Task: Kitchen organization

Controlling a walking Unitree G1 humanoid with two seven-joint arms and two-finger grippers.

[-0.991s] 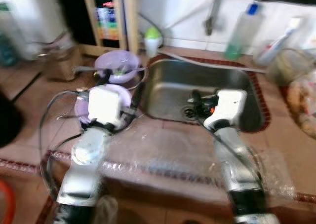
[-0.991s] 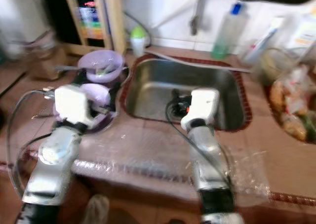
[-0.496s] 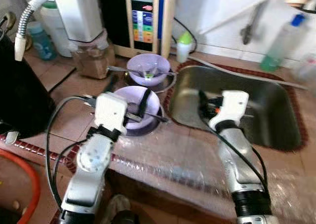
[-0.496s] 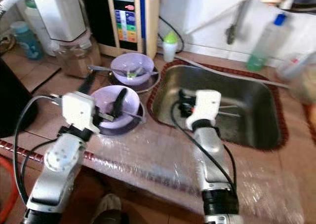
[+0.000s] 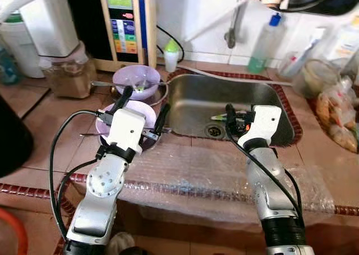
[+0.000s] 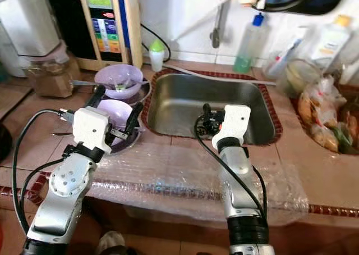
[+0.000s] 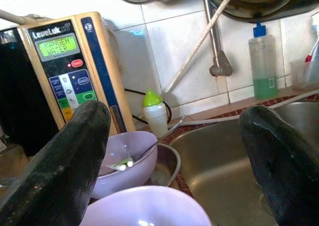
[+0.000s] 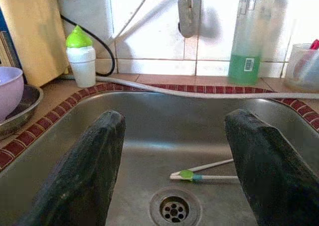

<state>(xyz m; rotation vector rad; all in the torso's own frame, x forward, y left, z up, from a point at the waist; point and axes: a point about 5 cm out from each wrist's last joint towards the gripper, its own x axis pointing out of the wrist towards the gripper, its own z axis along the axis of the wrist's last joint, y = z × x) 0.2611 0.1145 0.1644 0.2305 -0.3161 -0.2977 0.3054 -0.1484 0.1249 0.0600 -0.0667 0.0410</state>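
— Looking at the tiled table point(image 5: 50, 120), where's everything?
— Steel sink point(image 5: 190, 100); lilac plastic bowl point(image 5: 106, 120) under the left claw point(image 5: 141, 106), fingers spread, empty. Right claw point(image 8: 172, 151) gapes above the green-and-white chopsticks point(image 8: 202, 173).
— Risk?
— Thin sticks could slip between wide fingers, I'd guess.

Both silver arms reach forward, elbows low. Left end effector point(image 5: 140, 105): wrist raised, black fingers point(image 7: 60, 166) spread wide apart, holding nothing. Right end effector point(image 8: 172, 151): wrist level, fingers point(image 8: 84, 166) likewise parted and holding nothing.
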